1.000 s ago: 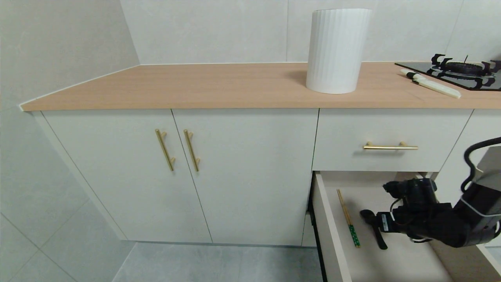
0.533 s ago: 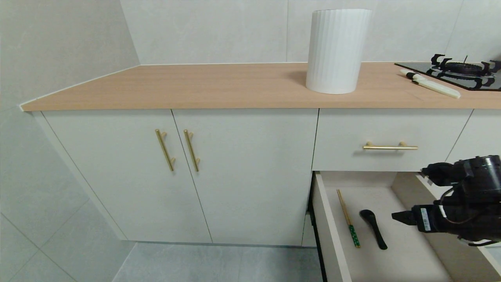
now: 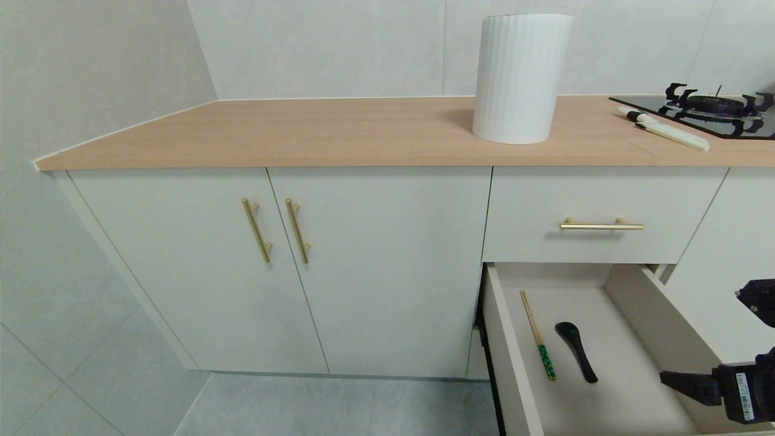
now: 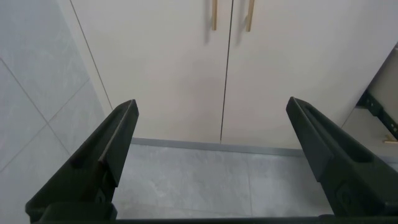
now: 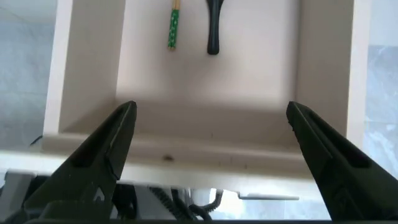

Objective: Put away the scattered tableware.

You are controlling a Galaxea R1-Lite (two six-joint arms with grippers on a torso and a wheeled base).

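A: How does the right gripper [image 5: 211,107] stand?

B: Its jaws are spread wide with nothing between them. It hangs over the front end of the open drawer [image 3: 507,339], low at the robot's right. In the head view one dark finger pokes out just beside the drawer's right wall.

A: And the left gripper [image 4: 211,102]?

B: Spread wide too, and bare. It faces the lower part of the doors [image 3: 181,266], where they meet the grey floor [image 4: 186,180].

A: Where is the tableware?

B: The black spoon [image 3: 575,351] lies flat on the drawer bottom, bowl toward the back and handle toward the front. The chopsticks [image 3: 537,342] lie just beside it, on the side of the drawer's left wall, roughly parallel to it, green tips toward the front. The two are close but apart. Both are well clear of the right gripper, farther in than its fingers.

A: Anything left out on top?

B: A white knife [image 3: 666,130] with a black band rests on the wood counter [image 3: 303,130], by the edge of the black stove [image 3: 708,109] at the far right.

A: What else is around?

B: A tall ribbed white canister [image 3: 521,79] stands upright on the counter, above the drawers. The upper drawer [image 3: 599,194], with its brass handle, is closed directly over the open one. The doors to the left are closed as well.
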